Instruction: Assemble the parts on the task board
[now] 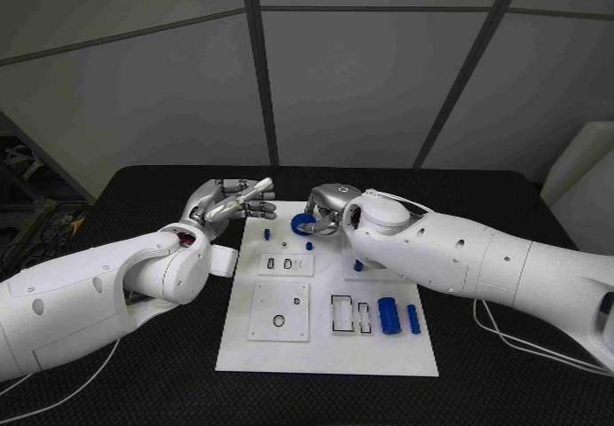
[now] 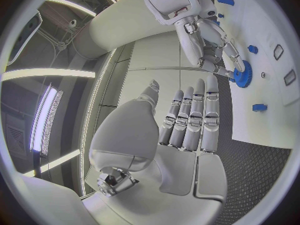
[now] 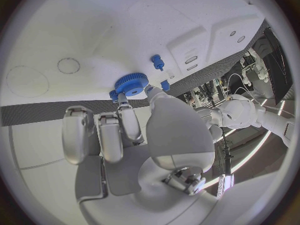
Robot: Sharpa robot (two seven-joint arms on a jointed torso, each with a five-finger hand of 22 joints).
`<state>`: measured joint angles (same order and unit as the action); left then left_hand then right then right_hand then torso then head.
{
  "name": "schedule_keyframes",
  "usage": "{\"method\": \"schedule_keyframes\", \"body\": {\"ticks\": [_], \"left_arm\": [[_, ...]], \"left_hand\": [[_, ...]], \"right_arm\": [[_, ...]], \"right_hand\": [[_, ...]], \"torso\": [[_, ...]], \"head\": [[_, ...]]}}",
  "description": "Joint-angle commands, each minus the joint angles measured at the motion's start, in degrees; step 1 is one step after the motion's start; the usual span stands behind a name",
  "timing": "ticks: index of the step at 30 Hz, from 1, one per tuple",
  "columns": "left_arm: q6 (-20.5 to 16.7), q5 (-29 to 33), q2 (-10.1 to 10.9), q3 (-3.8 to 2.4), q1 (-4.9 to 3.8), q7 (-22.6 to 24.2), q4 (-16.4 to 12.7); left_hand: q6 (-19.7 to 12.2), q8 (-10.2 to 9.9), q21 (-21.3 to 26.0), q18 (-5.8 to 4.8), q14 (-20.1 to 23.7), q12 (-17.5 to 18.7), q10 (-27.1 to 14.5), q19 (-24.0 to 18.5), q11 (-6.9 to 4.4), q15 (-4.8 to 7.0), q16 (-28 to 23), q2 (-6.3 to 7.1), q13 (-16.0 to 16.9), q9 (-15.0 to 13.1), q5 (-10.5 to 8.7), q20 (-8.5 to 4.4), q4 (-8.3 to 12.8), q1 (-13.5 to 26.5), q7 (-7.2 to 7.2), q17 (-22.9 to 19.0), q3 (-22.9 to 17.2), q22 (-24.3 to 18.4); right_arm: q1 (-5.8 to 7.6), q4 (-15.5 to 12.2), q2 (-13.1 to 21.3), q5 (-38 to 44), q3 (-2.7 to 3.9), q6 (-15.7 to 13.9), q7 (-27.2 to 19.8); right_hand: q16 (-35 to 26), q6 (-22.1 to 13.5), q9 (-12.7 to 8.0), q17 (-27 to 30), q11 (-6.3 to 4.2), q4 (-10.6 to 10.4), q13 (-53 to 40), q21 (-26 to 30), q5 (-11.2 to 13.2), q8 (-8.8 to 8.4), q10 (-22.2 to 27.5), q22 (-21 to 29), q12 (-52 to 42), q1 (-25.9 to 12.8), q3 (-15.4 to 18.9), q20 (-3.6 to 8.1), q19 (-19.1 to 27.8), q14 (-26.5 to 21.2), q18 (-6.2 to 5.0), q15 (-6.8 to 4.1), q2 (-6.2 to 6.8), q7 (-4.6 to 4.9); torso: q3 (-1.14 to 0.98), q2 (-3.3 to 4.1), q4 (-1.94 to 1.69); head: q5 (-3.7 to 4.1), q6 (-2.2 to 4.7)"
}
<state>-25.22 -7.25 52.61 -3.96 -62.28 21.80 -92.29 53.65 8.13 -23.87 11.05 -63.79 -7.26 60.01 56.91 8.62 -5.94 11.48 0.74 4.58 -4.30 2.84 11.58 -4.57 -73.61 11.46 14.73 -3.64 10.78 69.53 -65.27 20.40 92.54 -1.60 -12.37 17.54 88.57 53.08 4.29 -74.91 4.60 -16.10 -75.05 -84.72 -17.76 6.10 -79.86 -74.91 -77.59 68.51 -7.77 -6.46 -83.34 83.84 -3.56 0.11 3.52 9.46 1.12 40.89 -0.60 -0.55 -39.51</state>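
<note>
I am working at the far end of the task board. My right hand is pinching the blue gear there; left hand is idling with flat, empty fingers. Next: seating it squarely, I judge.

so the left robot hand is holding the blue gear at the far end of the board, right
Not quite: the right robot hand is holding the blue gear at the board's far end. The left wrist view shows the left robot hand open, holding nothing.
</note>
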Motion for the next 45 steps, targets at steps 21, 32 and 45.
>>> {"method": "schedule_keyframes", "body": {"ticks": [21, 32, 45], "left_arm": [[0.86, -0.37, 1.07, -0.03, -0.06, 0.07, 0.69], [1.30, -0.37, 0.38, -0.02, 0.05, 0.01, 1.30], [1.34, -0.37, -0.07, -0.02, 0.26, 0.10, 1.75]], "left_hand": [[0.19, -0.53, 0.30, -0.89, 1.00, 0.54, 0.11, -1.01, 0.33, -0.21, -0.96, -0.55, -0.12, 0.08, -0.07, 0.24, 0.24, 0.08, 0.40, 0.25, 0.36, -0.21], [0.61, -0.95, 1.66, -0.91, 1.43, 1.04, 0.60, -3.10, 0.39, -0.47, -2.39, -0.83, -0.09, 0.06, -0.09, 0.66, 0.54, 0.13, 0.39, 0.52, 0.78, -0.89], [0.70, -1.09, 2.08, -0.88, 1.51, 1.19, 0.73, -3.61, 0.41, -0.56, -2.80, -0.92, -0.08, 0.06, -0.09, 0.80, 0.62, 0.15, 0.39, 0.59, 0.90, -1.11]], "right_arm": [[-0.15, -13.98, 23.51, -24.21, -0.02, -13.86, -20.82], [-0.50, -10.87, 27.94, -25.96, -0.04, -11.60, -23.97], [-2.73, -5.81, 26.13, -23.81, -0.05, -8.37, -23.51]], "right_hand": [[0.39, 0.53, -0.20, -12.74, -0.53, 6.69, -3.12, 0.11, 0.60, -0.46, -0.84, -2.79, -0.85, 8.47, -2.17, 0.18, 0.32, 5.60, 0.92, -0.14, 3.64, -0.55], [0.26, 1.11, -0.26, -12.54, -1.35, 9.90, -2.42, 0.63, 1.36, -0.55, -0.28, -1.86, 0.05, 12.93, -1.75, 0.97, 0.90, 5.54, 0.73, -0.93, 4.17, -1.39], [0.29, 0.53, -0.38, -12.63, -1.27, 10.03, -2.17, 0.78, 1.26, -0.95, -0.02, -1.60, 0.36, 13.06, -1.53, 0.98, 1.06, 5.56, 0.69, -0.88, 4.17, -1.25]], "torso": [[-0.32, -0.67, 1.30], [-0.56, -0.64, 1.46], [-0.44, -0.55, 1.12]], "head": [[-0.46, 0.49], [1.83, 0.82], [2.21, 0.35]]}}
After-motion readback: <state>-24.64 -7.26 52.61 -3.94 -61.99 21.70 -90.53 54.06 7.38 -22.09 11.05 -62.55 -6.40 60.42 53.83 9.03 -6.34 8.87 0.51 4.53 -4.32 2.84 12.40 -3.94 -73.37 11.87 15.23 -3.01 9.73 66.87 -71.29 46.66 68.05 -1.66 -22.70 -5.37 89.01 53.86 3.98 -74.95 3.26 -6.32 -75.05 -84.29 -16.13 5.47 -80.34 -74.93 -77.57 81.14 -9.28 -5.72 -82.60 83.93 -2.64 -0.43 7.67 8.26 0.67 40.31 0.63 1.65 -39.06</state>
